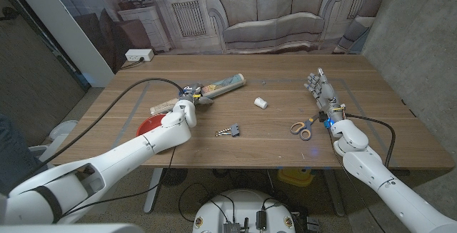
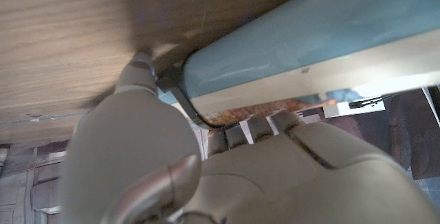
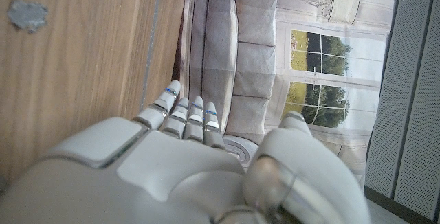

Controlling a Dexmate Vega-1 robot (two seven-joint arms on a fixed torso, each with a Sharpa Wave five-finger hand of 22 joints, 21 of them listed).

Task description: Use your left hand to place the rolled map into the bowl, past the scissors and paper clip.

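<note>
Head view: left hand (image 1: 191, 98) over the middle of the map (image 1: 200, 93), which lies slantwise on the table (image 1: 285, 144), one end toward the far side, the other near the bowl (image 1: 150, 126). Likely set mid-length so the roll will lift level. Red bowl just beside the left forearm, at the near left. Clip (image 1: 229, 130) near the middle, scissors (image 1: 303, 127) well to the right, a small white roll (image 1: 260, 103) between. Neither clip nor scissors between map and bowl as things lie. Right hand (image 1: 320, 86) parked beyond the scissors, fingers straight and close together, holding nothing, clear of the work.

Left wrist view: fingers (image 2: 141, 73) reaching round the blue-grey map (image 2: 309, 38), a dark band about the roll near them. Curled at the roll, apparently touching; cannot tell whether clamped firm.

Right wrist view: fingers (image 3: 185, 110) extended side by side above bare wood, thumb apart, nothing held.
</note>
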